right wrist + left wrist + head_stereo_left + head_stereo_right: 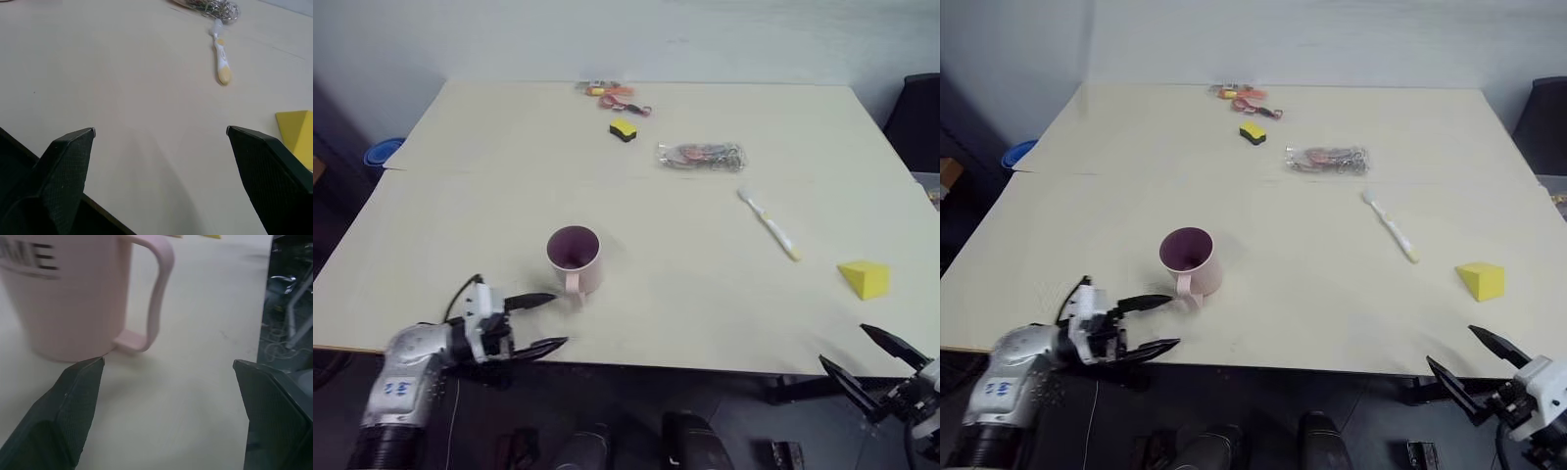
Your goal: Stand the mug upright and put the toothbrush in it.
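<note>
At the near edge of the table (431, 196), toward seven o'clock from its middle, the left gripper (546, 321) is seen level, with its two black fingers spread wide and nothing held between them. One fingertip lies just beside the base of the mug (574, 257), close under the handle; in the left wrist view a small gap is seen between that fingertip (93, 369) and the mug's foot, so no contact is made. At about five o'clock, just off the near right corner, the right gripper (873, 355) is held out past the table edge, its jaws likewise fully apart and empty.

The mug is found standing upright on its base, a little left of the table's middle, at about seven o'clock. Its purplish inside is open to the camera, and its squarish handle is turned toward the near edge. Dark lettering is partly seen on its side in the left wrist view.

A yellow wedge-shaped block (865, 278) is placed at four o'clock, near the right edge. The toothbrush (770, 224) is laid flat on the table at about three o'clock, well apart from the mug, with its bristle head pointing away and its yellow end nearer. Beyond it, at one o'clock, a clear bag of small metal items (701, 156) is set. At twelve o'clock a yellow and black block (624, 129) lies, and past it, by the far edge, a cluster of small orange and red objects (615, 95).
</note>
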`<state>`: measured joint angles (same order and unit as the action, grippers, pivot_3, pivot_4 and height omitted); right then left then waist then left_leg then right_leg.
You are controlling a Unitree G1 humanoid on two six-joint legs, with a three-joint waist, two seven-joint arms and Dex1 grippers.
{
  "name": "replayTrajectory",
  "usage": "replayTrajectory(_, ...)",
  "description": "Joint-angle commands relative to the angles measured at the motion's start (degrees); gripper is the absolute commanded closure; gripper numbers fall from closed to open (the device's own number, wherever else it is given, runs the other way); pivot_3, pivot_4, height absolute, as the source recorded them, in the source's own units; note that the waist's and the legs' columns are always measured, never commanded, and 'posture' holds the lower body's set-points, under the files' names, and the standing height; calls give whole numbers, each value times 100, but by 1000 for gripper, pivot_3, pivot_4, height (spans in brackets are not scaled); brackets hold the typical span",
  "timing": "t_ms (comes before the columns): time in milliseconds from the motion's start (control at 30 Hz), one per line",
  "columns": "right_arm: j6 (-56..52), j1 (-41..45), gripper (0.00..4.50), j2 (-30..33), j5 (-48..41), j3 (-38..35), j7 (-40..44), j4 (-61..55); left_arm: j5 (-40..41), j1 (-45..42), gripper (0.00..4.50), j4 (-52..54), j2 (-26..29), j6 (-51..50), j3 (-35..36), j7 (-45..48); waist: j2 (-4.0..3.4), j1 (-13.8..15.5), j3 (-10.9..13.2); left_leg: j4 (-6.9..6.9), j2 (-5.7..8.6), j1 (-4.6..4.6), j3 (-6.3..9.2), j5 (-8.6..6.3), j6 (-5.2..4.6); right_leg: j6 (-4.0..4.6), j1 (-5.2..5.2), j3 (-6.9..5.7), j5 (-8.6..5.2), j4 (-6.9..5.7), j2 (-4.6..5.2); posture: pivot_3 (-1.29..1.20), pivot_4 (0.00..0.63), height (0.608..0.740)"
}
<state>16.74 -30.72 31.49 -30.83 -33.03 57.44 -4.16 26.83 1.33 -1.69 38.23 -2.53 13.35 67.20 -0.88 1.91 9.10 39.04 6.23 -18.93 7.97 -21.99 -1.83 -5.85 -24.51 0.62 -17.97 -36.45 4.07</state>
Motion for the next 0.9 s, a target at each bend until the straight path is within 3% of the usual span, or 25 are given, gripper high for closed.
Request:
replayTrajectory(33, 188, -2, 0, -63, -62, -235, -67, 61, 398, 327, 35, 251, 321, -130, 849, -97, -1, -27, 1, -1, 0, 0, -1, 0, 0, 0, -1, 0, 0, 0, 0, 0, 150, 740)
replayTrajectory(133, 22, 195, 0, -28, -65, -81, -140, 47, 670, 465, 35, 544, 405, -396, 1148, -164, -1, -29, 1, -1, 1, 1, 0, 0, -1, 0, 3, 0, 0, 2, 1, 0, 150, 740)
replayTrajectory(267, -1022, 1216, 0, 534, -43, 337, -565, -244, 712, 473, 35, 708, 409, -447, 1104, -72, -3, -77, 2, 2, 3, 6, -3, 0, -2, 0, 9, 3, 0, 1, 4, 0, 150, 740)
replayTrajectory(367, -3159, 2466, 0, 1422, 354, 847, -1641, -194, 785, 383, 35, 742, 349, -472, 1075, -54, -13, -117, 3, 0, -5, 13, -23, -1, 1, 0, 1, 6, 0, -5, 2, 0, 150, 740)
replayTrajectory(433, -4673, 3734, 0, 1986, 492, 1577, -1770, 203, 850, 327, 35, 813, 311, -566, 1001, -81, -15, -111, 4, 2, -3, 4, -25, -1, 0, 0, -10, 8, 0, -7, 3, 0, 150, 740)
replayTrajectory(500, -5489, 4904, 0, 2138, 727, 2238, -1747, 798, 848, 266, 35, 919, 249, -640, 881, -167, -13, -123, 5, 4, -7, -14, -20, -1, 3, 5, -24, -1, -2, -6, 2, 0, 150, 740)
replayTrajectory(567, -5850, 5778, 0, 2025, 1027, 2712, -1754, 1474, 794, 224, 35, 983, 192, -647, 784, -244, -11, -120, 7, 3, -11, -27, -16, -1, 4, 5, -37, -7, -2, -3, 2, 0, 150, 740)
replayTrajectory(733, -5475, 7350, 0, 1586, 1943, 3720, -1486, 3558, 684, 167, 35, 1013, 88, -516, 694, -330, -3, -60, 7, 4, 1, -51, -7, -5, -3, 6, -56, -18, -3, -2, 13, 0, 150, 740)
replayTrajectory(900, -5501, 8398, 1252, 1368, 2404, 4056, -1127, 5131, 682, 285, 0, 1084, 162, -457, 784, -303, 9, -137, 4, 18, 15, -50, -48, -6, -18, 0, -60, -24, 2, -9, 36, 0, 150, 740)
